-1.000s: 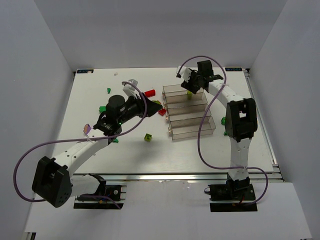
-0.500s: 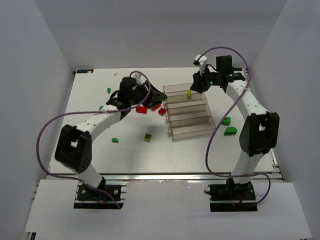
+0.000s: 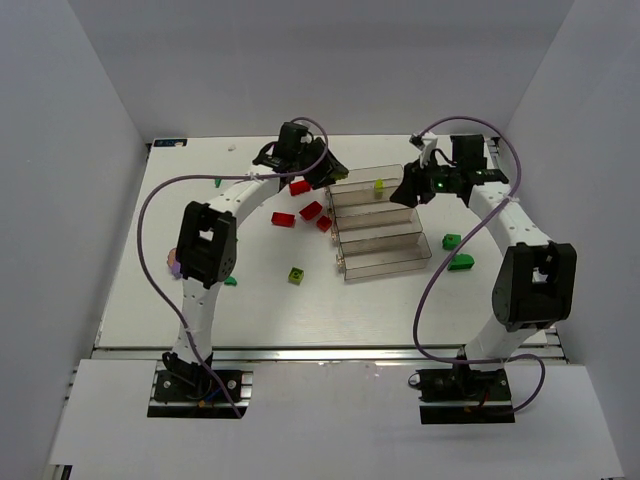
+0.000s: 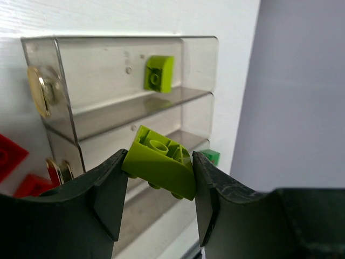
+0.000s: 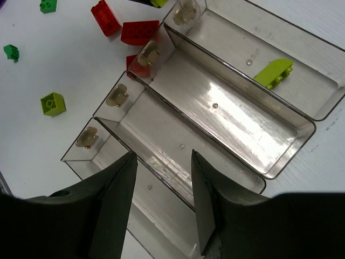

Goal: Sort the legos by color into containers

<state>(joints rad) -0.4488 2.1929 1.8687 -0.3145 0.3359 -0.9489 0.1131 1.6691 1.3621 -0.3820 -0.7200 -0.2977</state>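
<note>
1. Nearest, a loose yellow-green brick [image 3: 297,275] lies on the table [image 3: 250,310] off the near-left corner of the trays [image 3: 385,262]. Two green bricks [image 3: 452,241] lie just off their right ends.
2. The trays stand side by side in a slanted row. The farthest tray [image 5: 232,48] holds one sorted yellow-green brick [image 5: 274,73], which the right wrist view shows lying on its floor toward the right end.
3. Several red bricks [image 3: 311,210] lie near the trays' left ends.
4. The left wrist view shows the left gripper [image 4: 158,178] pinching a held yellow-green brick [image 4: 161,164] between its pads, tilted, in the air at the trays' left ends. From overhead the brick shows at the gripper's fingertips.
5. Only the right wrist view shows the right gripper [image 5: 163,159] with its fingers spread and gripping no brick, above the middle trays.
6. The left arm [image 3: 255,185] arches far out to the trays' far-left corner. The right arm [image 3: 500,205] curves in to their far-right end, its wrist turned toward them.
</note>
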